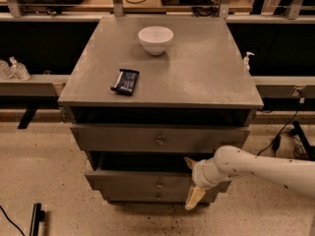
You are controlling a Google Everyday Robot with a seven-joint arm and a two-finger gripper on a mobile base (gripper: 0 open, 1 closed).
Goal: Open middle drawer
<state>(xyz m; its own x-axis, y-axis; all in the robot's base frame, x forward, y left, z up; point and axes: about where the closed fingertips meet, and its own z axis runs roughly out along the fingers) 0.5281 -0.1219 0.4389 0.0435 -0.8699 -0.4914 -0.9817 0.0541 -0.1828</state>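
Note:
The grey cabinet [162, 77] has three like drawers. The middle drawer [128, 180], with a small round knob [159, 184], stands pulled out a little, with a dark gap above its front. My gripper [192, 180] is at the right part of that front, on a white arm coming in from the right. One finger [189, 161] points up at the drawer's top edge and the other cream finger [194, 197] hangs down in front, so the fingers stand apart. The uppermost drawer [123, 139] and the lowest drawer [147, 196] sit above and below.
A white bowl [155, 38] and a black flat object [125, 81] lie on the cabinet top. Cables [280, 136] run on the speckled floor at right. A black bar [35, 219] lies on the floor at lower left. A shelf runs behind the cabinet.

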